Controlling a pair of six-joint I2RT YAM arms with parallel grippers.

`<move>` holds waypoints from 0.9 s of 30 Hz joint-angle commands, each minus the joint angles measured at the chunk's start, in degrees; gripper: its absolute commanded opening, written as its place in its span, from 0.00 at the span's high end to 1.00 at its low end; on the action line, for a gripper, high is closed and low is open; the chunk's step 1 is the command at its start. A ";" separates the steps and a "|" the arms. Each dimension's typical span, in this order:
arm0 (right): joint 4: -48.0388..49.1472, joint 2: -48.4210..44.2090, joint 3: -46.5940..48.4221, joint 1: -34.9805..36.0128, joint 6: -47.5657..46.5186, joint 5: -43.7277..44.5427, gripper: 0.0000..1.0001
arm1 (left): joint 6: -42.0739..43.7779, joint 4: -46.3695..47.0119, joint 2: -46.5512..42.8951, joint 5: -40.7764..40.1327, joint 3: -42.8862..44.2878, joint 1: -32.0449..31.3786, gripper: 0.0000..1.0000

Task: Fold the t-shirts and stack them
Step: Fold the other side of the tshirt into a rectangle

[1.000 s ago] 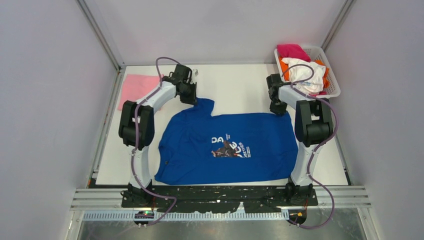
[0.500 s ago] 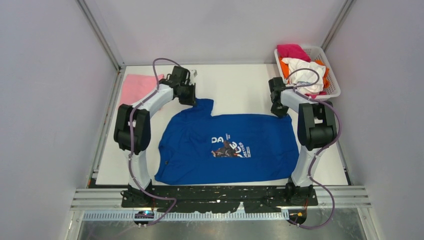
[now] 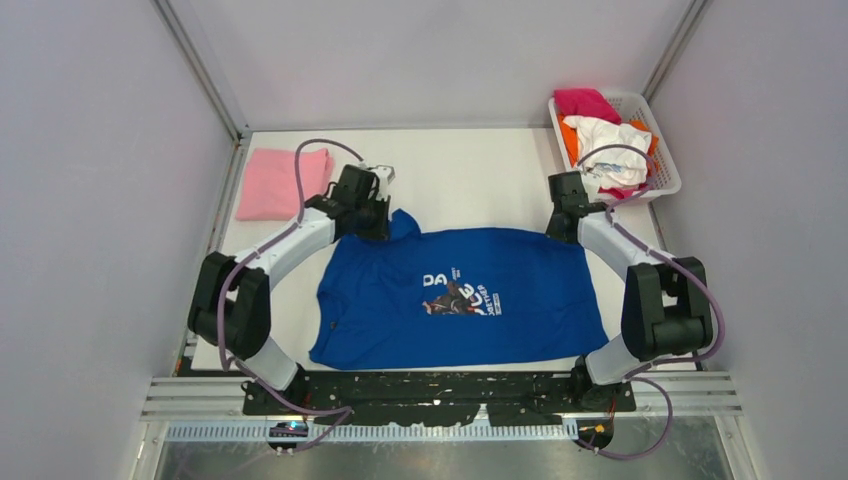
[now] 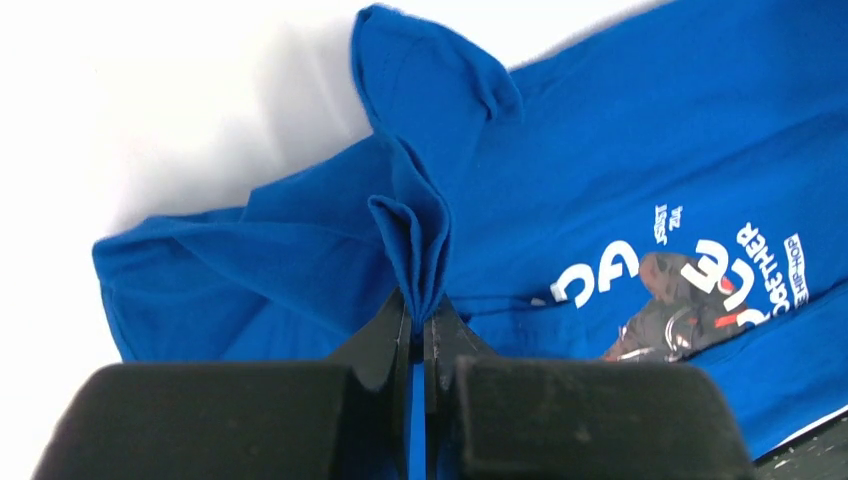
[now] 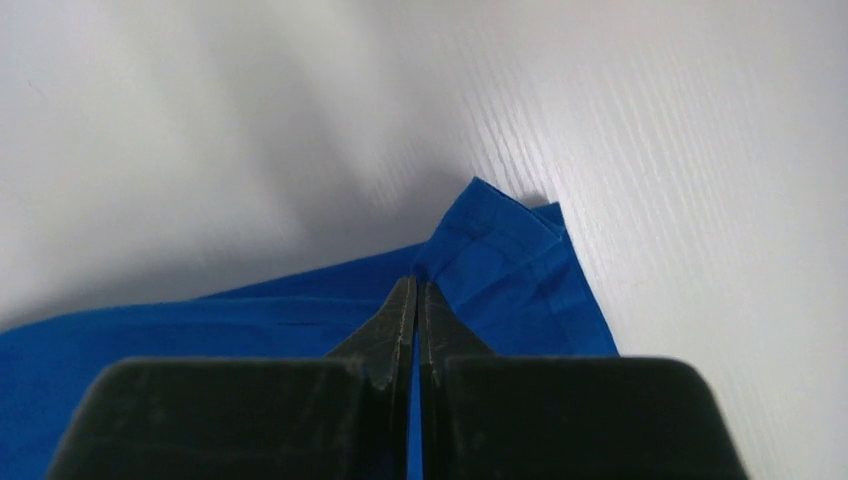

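- Where the worktop (image 3: pixel 470 170) meets its near edge, the blue tee (image 3: pixel 520 300) lies spread flat with its print (image 3: pixel 458 295) facing up. Its near border runs along that edge. It covers the middle of the worktop, between the two arms.
- At the tee's far-left part, the left end effector (image 4: pixel 418 310) is clenched on a raised fold of the blue cloth. In the left wrist view the cloth stands up in a narrow ridge between the two pressed-together fingers. A loose blue flap lies just beyond the ridge, toward the far edge.
- At the tee's far-right corner, the right end effector (image 5: pixel 417 290) is clenched on the blue cloth. In the right wrist view its fingers are pressed together with blue between them. The stitched corner pokes out past the tips onto bare white worktop.
- In the far-left corner lies the pink tee (image 3: pixel 272 183), folded into a flat rectangle, apart from the blue tee and near the left arm.
- At the far-right corner sits the basket (image 3: pixel 668 170), holding crumpled tees:
  - the magenta tee (image 3: pixel 585 102) lies at its far end,
  - the orange tee (image 3: pixel 570 133) shows on its left side,
  - the white tee (image 3: pixel 612 145) is heaped on top.
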 commanded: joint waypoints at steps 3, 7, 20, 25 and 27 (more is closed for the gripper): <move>0.51 -9.55 -6.00 1.44 -0.89 -0.76 0.95 | -0.96 4.92 -10.60 -6.48 -8.01 -4.29 1.00; -1.78 -13.97 -8.61 2.91 -0.51 0.79 0.95 | -2.52 4.55 -16.93 -10.88 -12.73 -6.94 1.00; -9.71 -28.13 -14.28 3.33 -1.17 4.79 0.95 | -10.20 1.14 -37.98 -16.18 -27.32 -12.17 1.00; -10.33 -30.61 -16.18 3.32 -0.91 2.65 0.95 | -12.97 -0.27 -46.39 -15.08 -31.70 -13.45 1.00; -10.91 -31.23 -16.66 3.28 -0.30 2.61 0.95 | -14.14 -1.29 -49.69 -15.06 -33.91 -13.74 1.00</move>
